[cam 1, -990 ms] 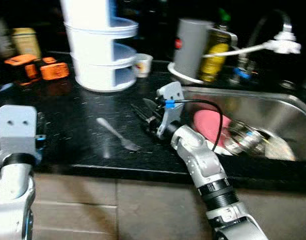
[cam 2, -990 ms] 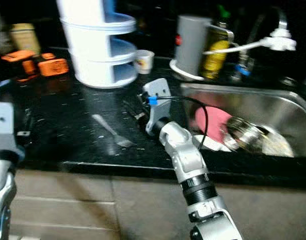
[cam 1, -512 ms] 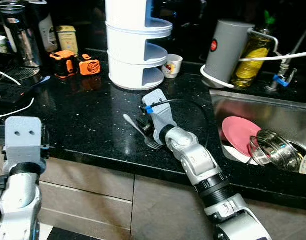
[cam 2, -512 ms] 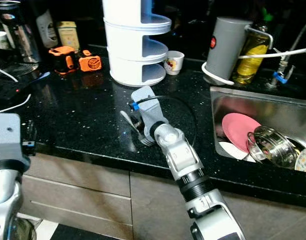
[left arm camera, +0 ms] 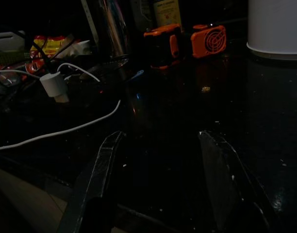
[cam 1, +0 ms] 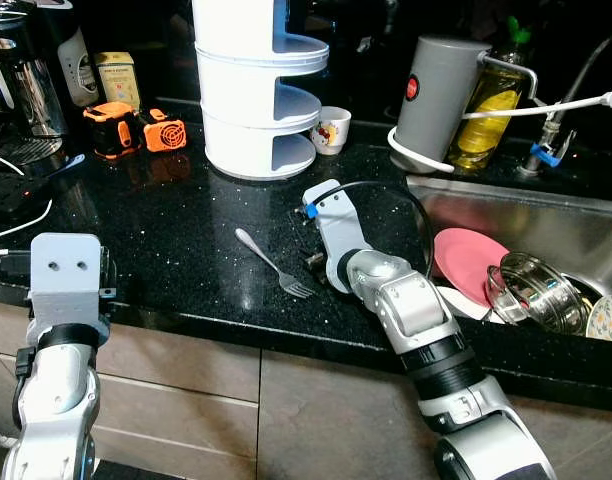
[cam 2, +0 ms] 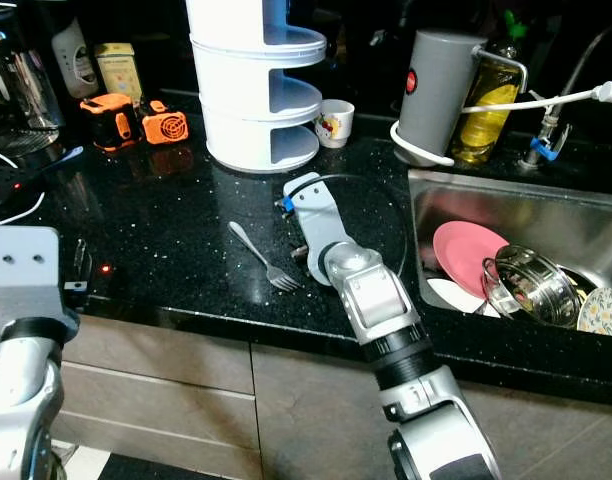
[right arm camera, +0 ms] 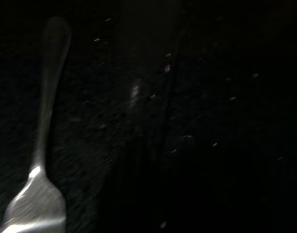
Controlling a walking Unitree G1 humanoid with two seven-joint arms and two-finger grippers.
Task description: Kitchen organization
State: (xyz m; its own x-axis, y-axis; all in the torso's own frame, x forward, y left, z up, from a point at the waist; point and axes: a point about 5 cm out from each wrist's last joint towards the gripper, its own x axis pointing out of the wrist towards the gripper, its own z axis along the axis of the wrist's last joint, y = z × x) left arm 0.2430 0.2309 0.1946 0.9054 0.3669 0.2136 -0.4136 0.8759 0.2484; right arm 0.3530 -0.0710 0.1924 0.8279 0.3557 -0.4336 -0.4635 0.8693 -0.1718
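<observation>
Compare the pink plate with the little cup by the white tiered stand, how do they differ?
The pink plate lies in the sink, leaning on other dishes; the little cup stands upright on the black counter. The plate is plain pink, flat and wide; the cup is white with a coloured print, small and deep. Both are tableware.

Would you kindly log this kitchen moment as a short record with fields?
surface: black countertop
fork: fork lies flat on the countertop, tines toward the front edge
right end effector: right end effector low over the countertop, beside the fork
left end effector: left end effector open, at the counter's front edge
sink: pink plate, steel bowl
</observation>
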